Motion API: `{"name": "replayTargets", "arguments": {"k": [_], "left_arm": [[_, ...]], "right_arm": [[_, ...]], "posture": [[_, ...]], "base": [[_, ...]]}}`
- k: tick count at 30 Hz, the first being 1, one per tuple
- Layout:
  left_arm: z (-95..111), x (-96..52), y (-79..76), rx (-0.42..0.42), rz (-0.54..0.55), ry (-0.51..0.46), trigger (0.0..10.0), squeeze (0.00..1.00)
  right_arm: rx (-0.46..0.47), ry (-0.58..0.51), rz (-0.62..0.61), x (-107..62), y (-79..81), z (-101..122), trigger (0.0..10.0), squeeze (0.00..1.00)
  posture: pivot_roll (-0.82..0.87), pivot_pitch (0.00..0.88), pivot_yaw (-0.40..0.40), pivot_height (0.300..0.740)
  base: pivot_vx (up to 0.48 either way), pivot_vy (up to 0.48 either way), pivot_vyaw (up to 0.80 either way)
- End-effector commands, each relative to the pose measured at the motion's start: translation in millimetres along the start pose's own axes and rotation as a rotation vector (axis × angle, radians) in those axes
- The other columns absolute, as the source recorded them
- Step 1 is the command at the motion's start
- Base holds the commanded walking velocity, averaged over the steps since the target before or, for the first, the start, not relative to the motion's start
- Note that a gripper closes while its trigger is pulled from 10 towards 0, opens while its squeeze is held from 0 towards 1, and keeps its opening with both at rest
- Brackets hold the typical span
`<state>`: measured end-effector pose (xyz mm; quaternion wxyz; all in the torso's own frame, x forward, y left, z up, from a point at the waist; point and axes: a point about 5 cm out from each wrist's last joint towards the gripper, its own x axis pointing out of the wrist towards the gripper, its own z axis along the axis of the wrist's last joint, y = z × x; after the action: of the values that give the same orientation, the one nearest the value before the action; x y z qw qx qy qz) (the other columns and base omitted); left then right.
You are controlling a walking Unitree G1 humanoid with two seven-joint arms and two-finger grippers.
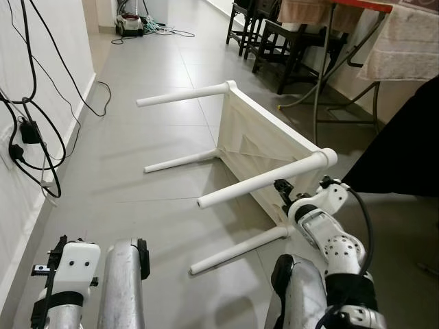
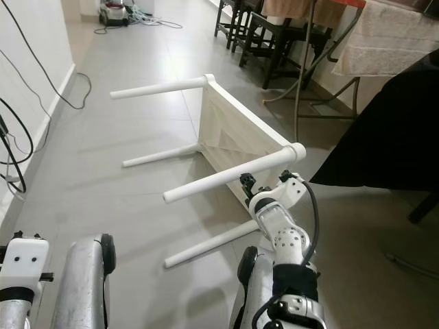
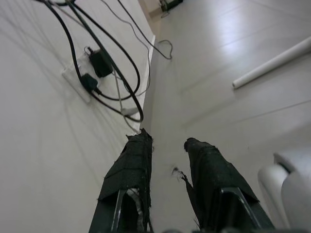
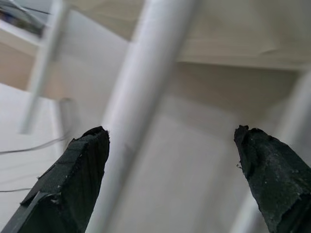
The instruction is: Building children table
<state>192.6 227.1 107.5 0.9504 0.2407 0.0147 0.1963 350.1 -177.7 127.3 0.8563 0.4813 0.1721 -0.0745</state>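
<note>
Fingers spread wide, the right gripper [image 4: 170,179] hangs just beside the tipped white wooden children's table's [image 1: 264,147] upper near leg [image 1: 264,180], which runs leftward; left gripper [image 3: 167,170], fingers narrowly parted, idles well away.

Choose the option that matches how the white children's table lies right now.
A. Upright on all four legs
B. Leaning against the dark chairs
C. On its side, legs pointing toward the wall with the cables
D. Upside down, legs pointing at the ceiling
C: the white table rests on its edge on the tiled floor, its four legs lying level toward the cabled wall.
</note>
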Motion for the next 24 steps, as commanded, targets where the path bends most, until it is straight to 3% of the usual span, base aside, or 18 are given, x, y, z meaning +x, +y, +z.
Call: {"name": "replayTargets", "arguments": {"k": [1, 3, 8, 19, 24], "left_arm": [[-2, 0.1, -3.3, 0.015, -0.017, 0.001, 10.0, 0.0], [-2, 0.8, -3.1, 0.016, -0.017, -0.001, 10.0, 0.0], [-3, 0.3, -2.4, 0.018, -0.015, 0.002, 10.0, 0.0], [-2, 2.9, -1.0, 0.023, -0.018, -0.002, 10.0, 0.0], [-1, 5.4, 0.2, 0.031, -0.019, -0.01, 10.0, 0.0]], "right_arm": [[0.017, 0.0, 0.056, 3.7, 5.8, 3, 10.0, 0.0], [0.027, 0.016, 0.116, 6.9, 15.6, 1, 10.0, 0.0], [0.048, 0.045, 0.126, 11.8, 21.1, -9, 10.0, 0.0], [0.065, 0.075, 0.046, 28.8, 13.8, -28, 10.0, 0.0], [0.141, 0.068, 0.109, 37.2, 25.2, -31, 10.0, 0.0]], "posture": [[0.11, 0.0, -0.139, 0.3], [0.11, 0.0, -0.14, 0.3], [0.12, 0.0, -0.138, 0.3], [0.14, 0.0, -0.132, 0.3], [0.15, 0.0, -0.123, 0.3]], "base": [[0.0, 0.0, 0.0], [0.0, 0.0, 0.0], [0.0, 0.0, 0.0], [0.0, 0.0, 0.0], [0.0, 0.0, 0.0]]}}
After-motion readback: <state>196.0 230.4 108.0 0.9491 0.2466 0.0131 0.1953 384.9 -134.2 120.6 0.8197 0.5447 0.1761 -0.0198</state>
